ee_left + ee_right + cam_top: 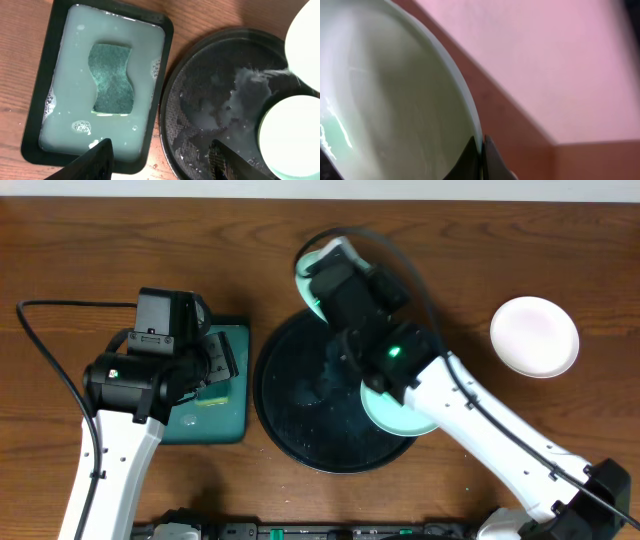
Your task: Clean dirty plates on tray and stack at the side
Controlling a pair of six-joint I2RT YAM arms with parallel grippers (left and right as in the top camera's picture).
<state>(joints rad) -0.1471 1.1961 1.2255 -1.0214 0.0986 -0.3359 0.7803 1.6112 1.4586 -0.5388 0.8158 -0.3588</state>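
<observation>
Mint-green round plates, two of them: one [292, 135] lies inside the right rim of the large round glossy black tray [290, 410]; the other [395, 100] is at the tray's far rim, its edge clamped in the shut right gripper [481, 152]. A white round plate [535, 335] sits right of the tray. Left of the tray, the left gripper [162, 165] hangs, fingers apart, above a rectangular black tray [32, 125] holding a green sponge [112, 80].

l fingers [96, 161] wide, r fingers [469, 159] tight
</observation>
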